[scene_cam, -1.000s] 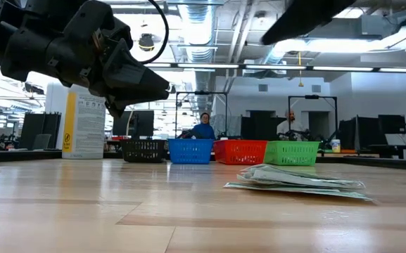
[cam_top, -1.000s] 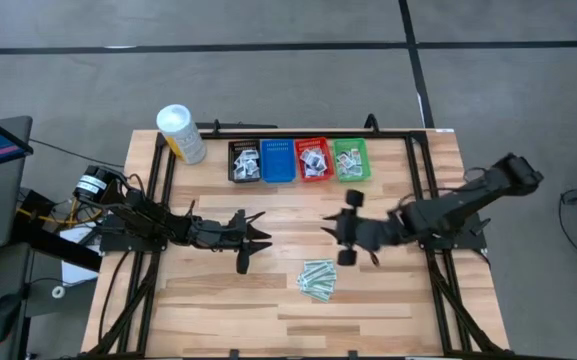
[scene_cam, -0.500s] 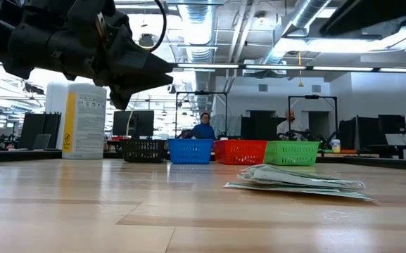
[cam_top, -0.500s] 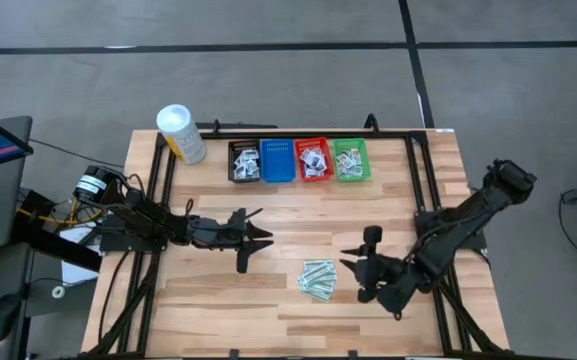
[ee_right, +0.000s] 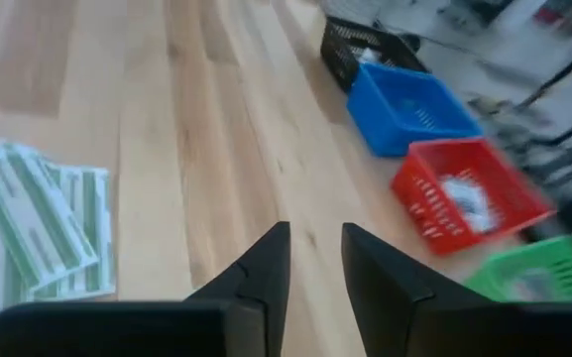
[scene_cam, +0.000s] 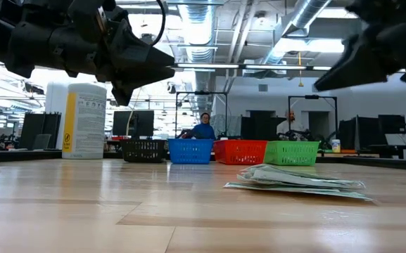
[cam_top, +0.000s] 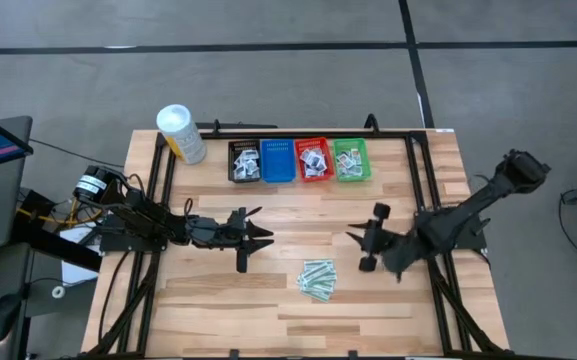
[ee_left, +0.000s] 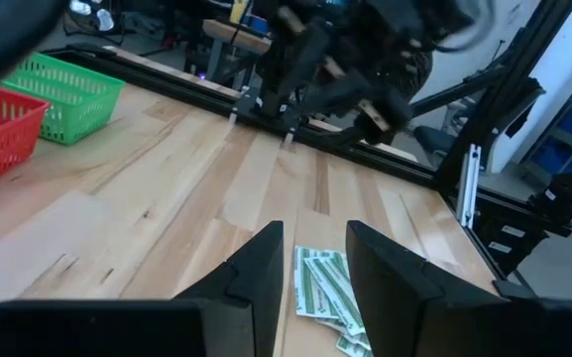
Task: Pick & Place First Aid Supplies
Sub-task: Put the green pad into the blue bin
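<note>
The first aid supplies still loose are a small pile of pale-green strips (cam_top: 318,280) lying flat on the wooden table (cam_top: 208,300), right of centre and toward the near edge. Small white packets lie in the black (cam_top: 245,160), red (cam_top: 313,160) and green (cam_top: 350,160) baskets at the far edge. My left gripper (cam_top: 258,238) hovers open left of centre, pointing level toward the right. My right gripper (cam_top: 356,240) hovers open just beyond and to the right of the strips (ee_right: 38,233), slanting down. Neither has anything between its fingers (ee_left: 266,268) (ee_right: 266,268).
The black, blue (cam_top: 277,160), red and green baskets stand in a row at the far edge. A tall white tub with a yellow label (cam_top: 181,133) stands at the far left corner. Black frame rails (cam_top: 423,190) run along the table's sides. People sit in the room behind (scene_cam: 204,126).
My right gripper has swung from the table's middle toward the near and right edges, then part of the way back, and has sunk into the low view's upper right. My left gripper has stayed in place but for a slight rise.
</note>
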